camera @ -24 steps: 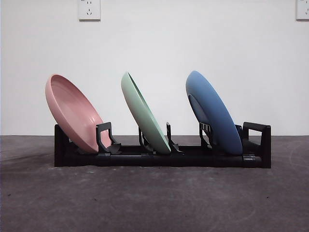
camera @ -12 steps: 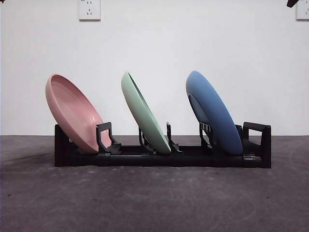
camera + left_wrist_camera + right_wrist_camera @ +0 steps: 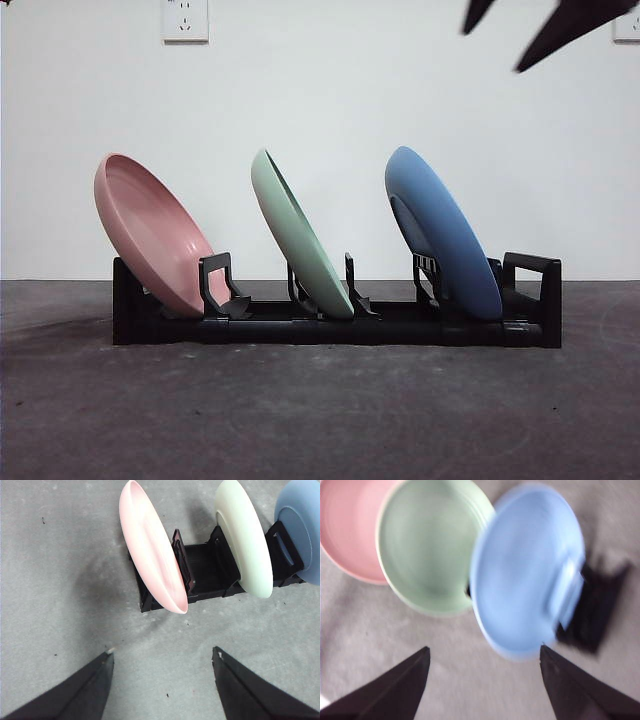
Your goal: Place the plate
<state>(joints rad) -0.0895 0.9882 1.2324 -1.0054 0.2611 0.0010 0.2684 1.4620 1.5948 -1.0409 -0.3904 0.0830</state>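
Observation:
Three plates lean in a black rack (image 3: 400, 325) on the table: a pink plate (image 3: 150, 230) at the left, a green plate (image 3: 300, 240) in the middle, a blue plate (image 3: 445, 235) at the right. My right gripper (image 3: 492, 50) is open and empty, high above the blue plate. In the blurred right wrist view its jaws (image 3: 484, 649) stand apart over the blue plate (image 3: 525, 570), with the green plate (image 3: 430, 545) and pink plate (image 3: 347, 525) beside it. My left gripper (image 3: 162, 651) is open and empty, above the table short of the pink plate (image 3: 150, 545).
Two wall sockets (image 3: 185, 18) sit high on the white wall behind. The grey table (image 3: 300, 420) spreads in front of the rack. The left wrist view also shows the green plate (image 3: 245, 535), the blue plate (image 3: 300, 525) and the rack (image 3: 205, 570).
My right gripper has come down and to the left into the top right of the front view. The plates and rack have not moved.

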